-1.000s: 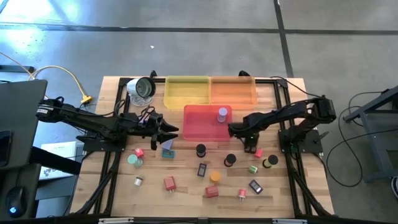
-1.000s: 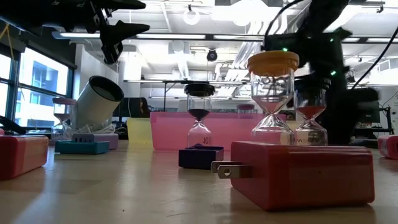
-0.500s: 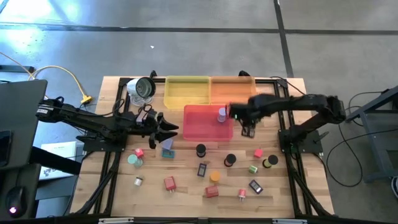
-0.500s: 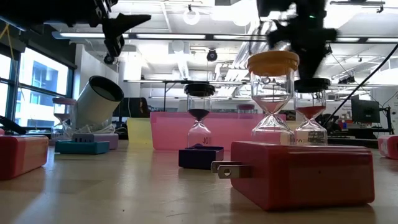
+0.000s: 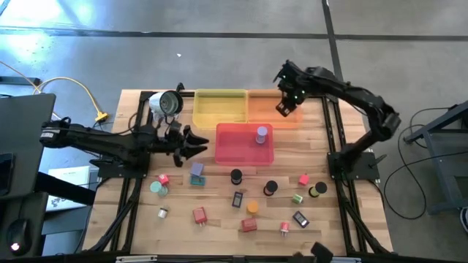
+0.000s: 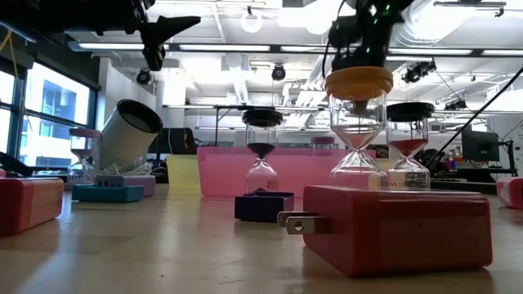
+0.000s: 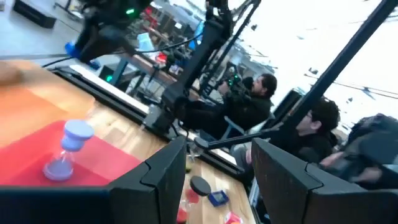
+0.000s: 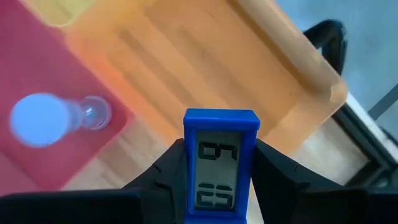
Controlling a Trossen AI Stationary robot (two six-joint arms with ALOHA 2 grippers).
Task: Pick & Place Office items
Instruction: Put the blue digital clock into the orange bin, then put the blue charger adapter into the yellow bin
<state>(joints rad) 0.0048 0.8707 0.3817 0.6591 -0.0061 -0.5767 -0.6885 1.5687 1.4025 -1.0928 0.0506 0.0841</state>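
My right gripper (image 8: 221,158) is shut on a blue digital clock (image 8: 221,163) and hangs over the orange tray (image 5: 265,115) at the table's far side. My left gripper (image 5: 200,140) is open and hovers just left of the pink tray (image 5: 235,152), touching nothing. A lilac hourglass (image 5: 261,133) stands in that pink tray. The other office items lie scattered on the near half of the table: black cylinders (image 5: 236,176), an orange one (image 5: 253,207), red blocks (image 5: 199,214), a teal piece (image 5: 156,188) and dark rectangles (image 5: 238,199). My right gripper pinches the blue clock between its two fingers (image 8: 166,171), by the clock's two long side edges (image 8: 188,168) at the lower half of the case. The fingers slant down from above and run along the clock. It is lifted clear above the orange tray, display toward the wrist camera.
A yellow tray (image 5: 219,107) sits left of the orange one. A round silver-rimmed object (image 5: 167,104) lies tipped at the far left. In the low view a red block with plug prongs (image 6: 392,224) and hourglasses (image 6: 357,122) stand close. People sit beyond the table (image 7: 261,99).
My right gripper has risen from beside the pink tray's right near corner and swung toward the far edge, ending over the orange tray. My left gripper has drifted a little toward the far edge, uncovering a lilac-and-blue piece below it.
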